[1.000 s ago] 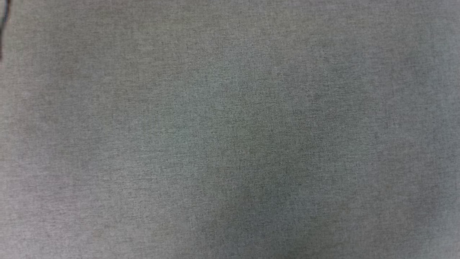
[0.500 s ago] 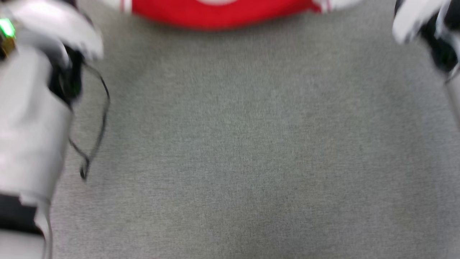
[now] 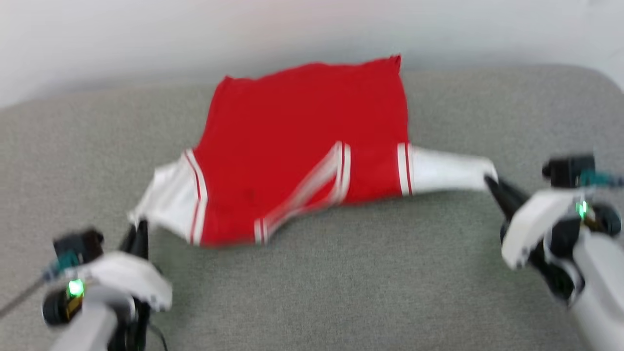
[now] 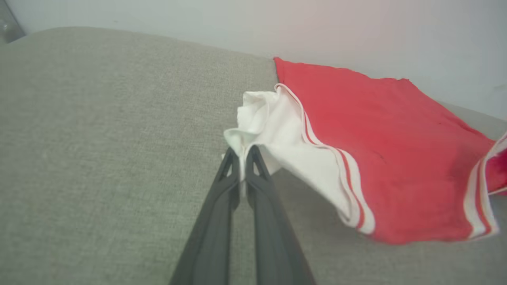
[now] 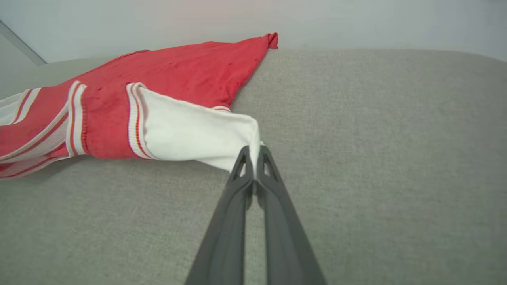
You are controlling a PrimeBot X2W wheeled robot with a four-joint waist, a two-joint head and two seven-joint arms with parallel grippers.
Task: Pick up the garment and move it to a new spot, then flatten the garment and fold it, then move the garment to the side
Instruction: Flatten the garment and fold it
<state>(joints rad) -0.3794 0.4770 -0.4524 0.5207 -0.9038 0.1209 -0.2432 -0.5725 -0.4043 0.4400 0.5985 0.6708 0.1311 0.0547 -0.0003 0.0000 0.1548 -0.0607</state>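
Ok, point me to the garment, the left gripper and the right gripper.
garment (image 3: pixel 302 126), head view, red body panel.
left gripper (image 4: pixel 242 152), left wrist view, between fingertips pinching a white sleeve.
right gripper (image 5: pixel 254 152), right wrist view, between fingertips pinching the other sleeve.

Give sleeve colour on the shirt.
White sleeve, with red-and-white stripes at its seam with the red shirt. Clearest in the right wrist view.

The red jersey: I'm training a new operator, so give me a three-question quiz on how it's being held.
1. True or false: the left gripper is shut on a white sleeve of the red jersey.
2. The right gripper pinches: A the hem, B the other white sleeve, C the collar.
3. Fill in: the jersey's far edge lies on a ___ fabric surface.
Key: 1 true; 2 B; 3 grey.
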